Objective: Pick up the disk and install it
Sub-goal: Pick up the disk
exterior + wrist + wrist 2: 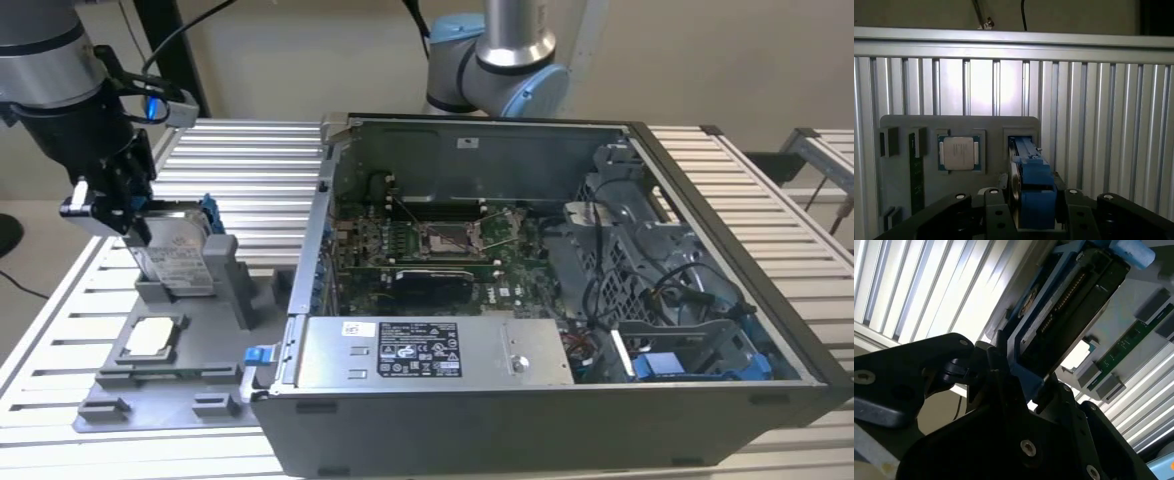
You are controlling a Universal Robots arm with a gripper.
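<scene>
The disk point(180, 250), a silver-grey drive with blue carrier rails, stands on edge in a slot of the grey fixture plate point(160, 385) at the exterior view's left. My gripper point(123, 212) is at its upper edge, shut on the disk. In the first wrist view the blue rail of the disk point(1034, 180) sits tight between the black fingers point(996, 217), with my gripper point(1031, 212) right over the slot. In the second wrist view the disk point(1064, 315) runs away from the fingers point(989, 370) with its connector side showing.
An open computer case point(534, 290) lies to the exterior view's right of the plate, with a drive cage and blue clips point(681, 360) at its near right. A square silver chip point(151, 335) point(958, 152) and a memory stick point(916, 170) rest on the plate. Slatted aluminium table point(254, 180) lies all around.
</scene>
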